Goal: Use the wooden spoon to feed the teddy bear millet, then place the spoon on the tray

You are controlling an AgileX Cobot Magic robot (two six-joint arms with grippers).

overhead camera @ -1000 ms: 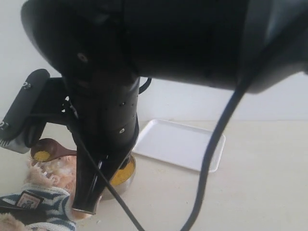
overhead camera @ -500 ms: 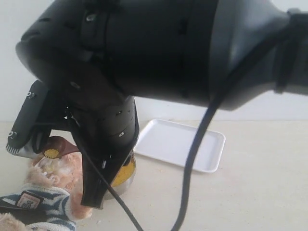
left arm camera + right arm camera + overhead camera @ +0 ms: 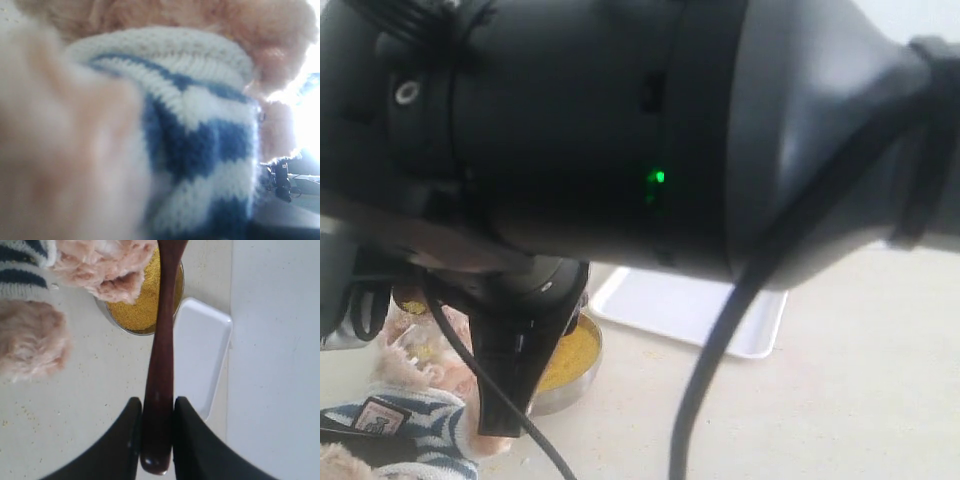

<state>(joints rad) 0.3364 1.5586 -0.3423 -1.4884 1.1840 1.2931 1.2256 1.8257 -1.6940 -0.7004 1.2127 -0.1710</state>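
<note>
Plainly, the right end effector [image 3: 158, 407] pinches the butt of the one wooden spoon [image 3: 162, 335] between two black fingers; smooth and dark reddish-brown, its thin handle runs straight away from them, over the fine, heaped yellow millet [image 3: 140, 310], its head past the frame's edge; one round shiny metal bowl [image 3: 563, 388]; one flat white round-cornered tray [image 3: 202, 355] just beside it on the pale table [image 3: 90, 405]; one fuzzy tan teddy bear [image 3: 200, 135] in striped knit; the left end effector is unseen, so I cannot tell its state.
</note>
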